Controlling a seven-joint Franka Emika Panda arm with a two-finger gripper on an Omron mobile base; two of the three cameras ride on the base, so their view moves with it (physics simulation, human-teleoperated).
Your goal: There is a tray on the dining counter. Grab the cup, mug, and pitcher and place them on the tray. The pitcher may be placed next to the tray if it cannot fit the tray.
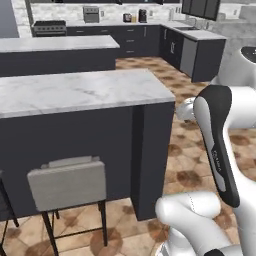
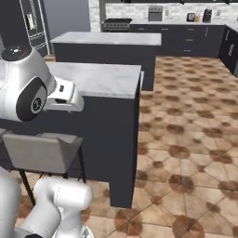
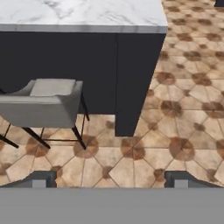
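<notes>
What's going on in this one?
Nothing is being handled yet. The arm is raised beside a marble-topped counter with a grey stool at it. The gripper is open and holds nothing, facing the stool, the counter's dark base and the tiled floor. More counters and a stove stand behind.

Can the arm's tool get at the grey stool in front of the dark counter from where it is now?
Probably yes. The open tool looks down at the grey stool beside the dark counter, and only bare floor lies between them. How far it must reach cannot be told.
</notes>
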